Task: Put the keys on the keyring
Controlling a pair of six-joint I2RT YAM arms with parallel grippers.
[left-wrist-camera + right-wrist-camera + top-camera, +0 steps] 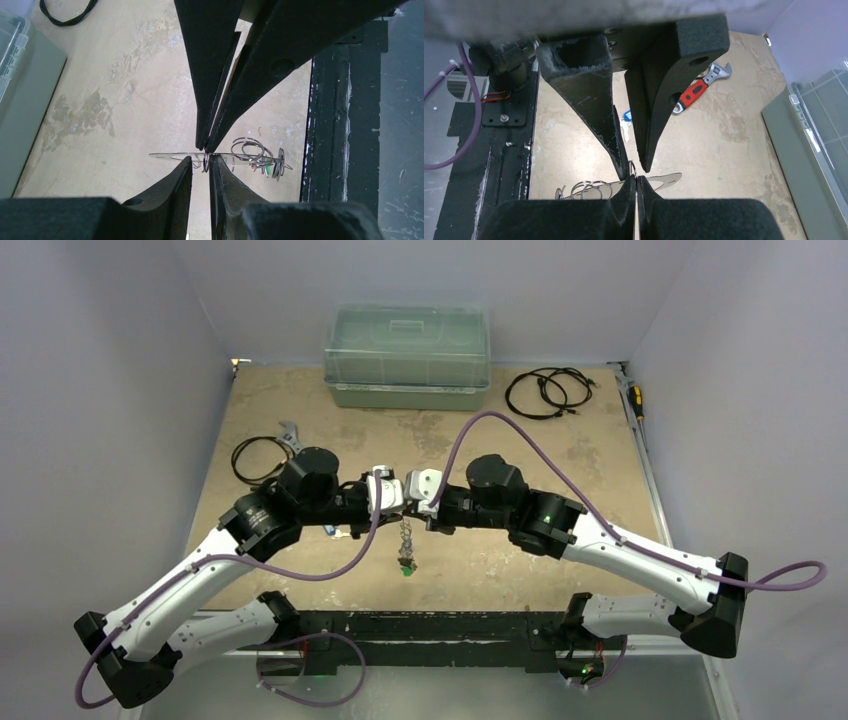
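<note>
Pinching the keyring [205,162] together, left gripper [200,161] narrow, right gripper [636,179] closed; some keys [407,558] hang apparently threaded, one blue-tagged key [626,116] lies unthreaded on the tabletop [560,470].

You worked in a robotics lab test cell. Plain grey panels [100,390] enclosed a worn tan worktop [480,570]. A left arm [180,590] and a right arm [640,550] were bolted at its near edge. A lidded plastic bin [407,355], coiled cables [548,390] and an adjustable wrench [691,94] lay at hand.
</note>
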